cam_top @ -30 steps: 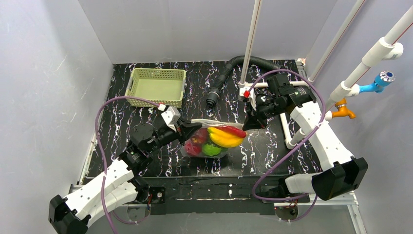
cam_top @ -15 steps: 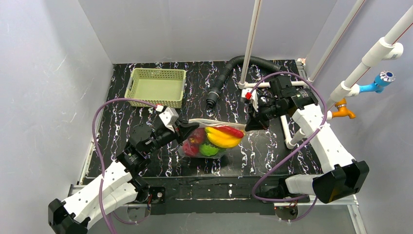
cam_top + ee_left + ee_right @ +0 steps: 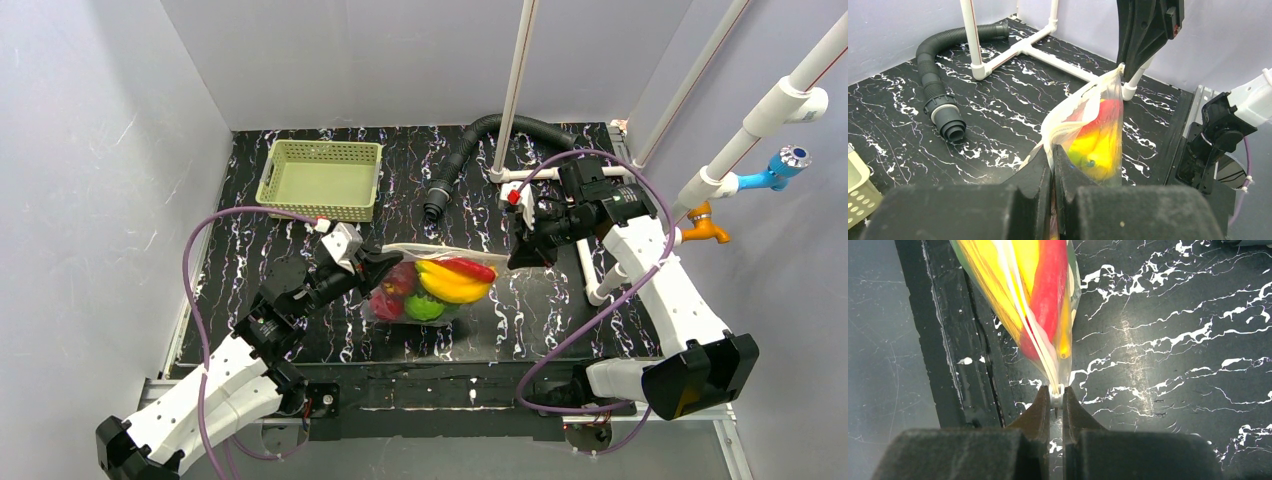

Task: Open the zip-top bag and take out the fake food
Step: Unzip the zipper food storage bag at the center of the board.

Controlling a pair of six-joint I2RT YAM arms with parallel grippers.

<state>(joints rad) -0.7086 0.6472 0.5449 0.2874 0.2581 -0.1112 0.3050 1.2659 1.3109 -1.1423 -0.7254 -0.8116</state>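
Observation:
The clear zip-top bag [image 3: 432, 282] hangs stretched between my two grippers just above the black marbled table. Through it show the fake food: a yellow banana [image 3: 452, 286], a red chili [image 3: 468, 267], a red apple [image 3: 404, 280] and a green piece [image 3: 428, 308]. My left gripper [image 3: 383, 268] is shut on the bag's left end; the left wrist view shows the bag [image 3: 1093, 127] pinched between its fingers [image 3: 1038, 167]. My right gripper [image 3: 517, 258] is shut on the white zip slider [image 3: 1057, 396] at the bag's right end [image 3: 1034, 305].
A pale green lattice basket [image 3: 322, 178] stands at the back left. A black corrugated hose [image 3: 462, 160] and a white pipe frame [image 3: 548, 172] lie at the back right. A blue valve and an orange tap [image 3: 704, 222] hang on pipes at the right wall.
Both grippers and the bag have shifted slightly; the left arm drew back toward the lower left and the right gripper moved a little right, keeping the bag taut.

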